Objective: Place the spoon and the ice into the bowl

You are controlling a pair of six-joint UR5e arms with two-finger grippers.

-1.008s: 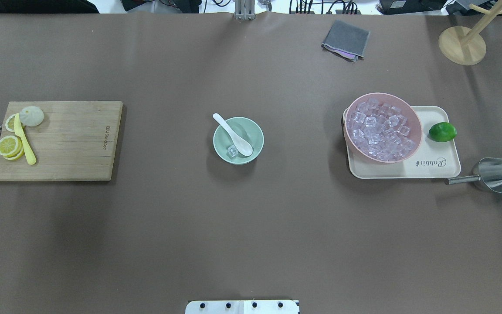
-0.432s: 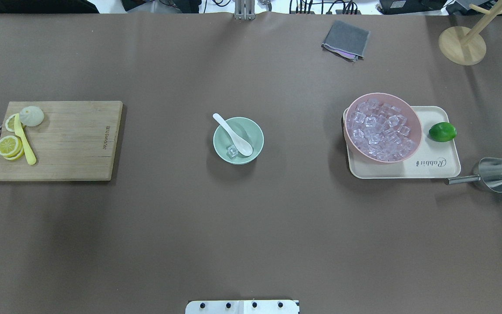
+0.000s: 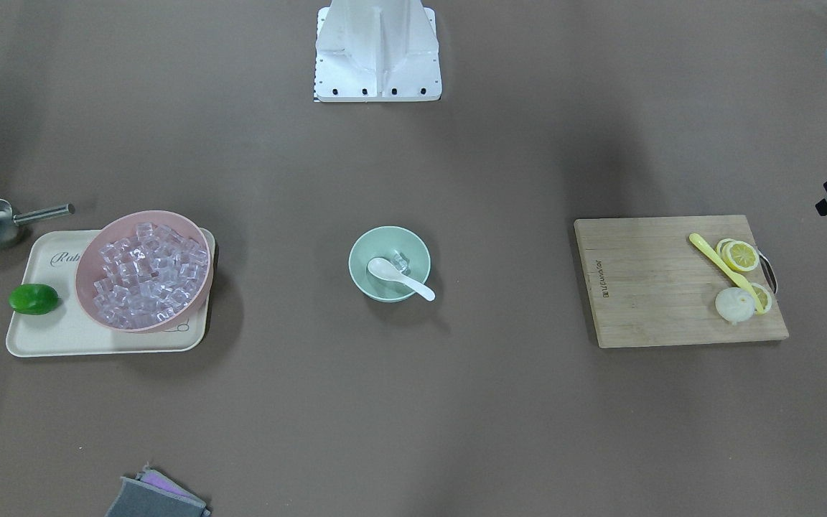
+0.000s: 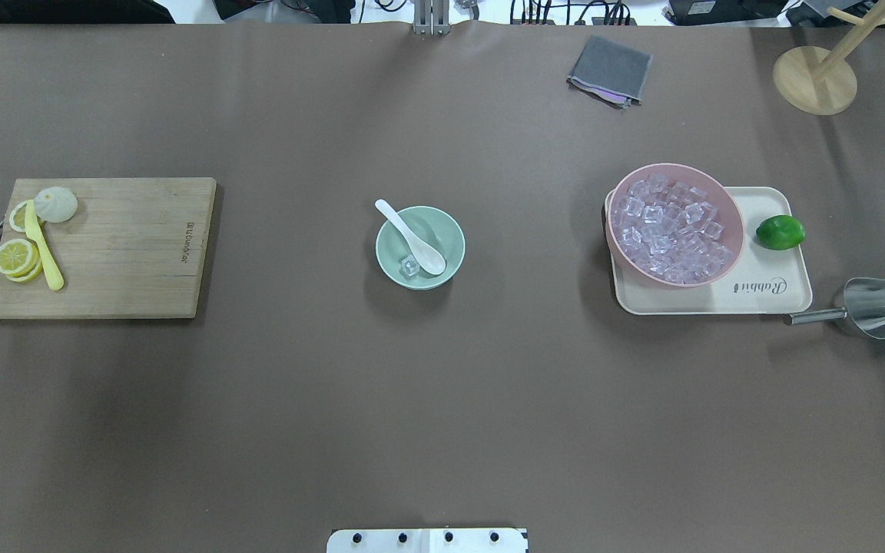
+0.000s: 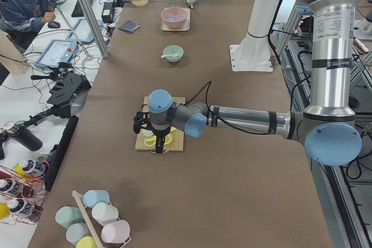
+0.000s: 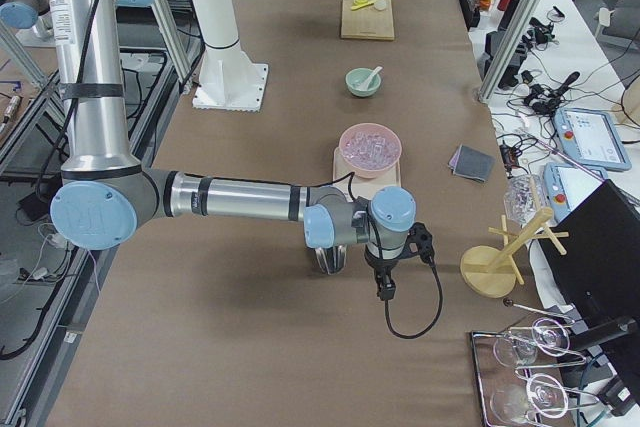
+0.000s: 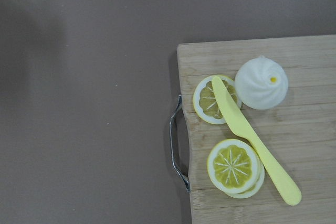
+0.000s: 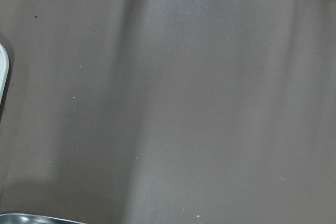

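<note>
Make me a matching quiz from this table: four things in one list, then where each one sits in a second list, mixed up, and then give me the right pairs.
Things
1. spoon
2. lime
3. yellow knife
4. metal scoop

Places
A. on the cutting board
B. on the bare table
C. in the green bowl
D. on the cream tray

Pairs: 1-C, 2-D, 3-A, 4-B
</note>
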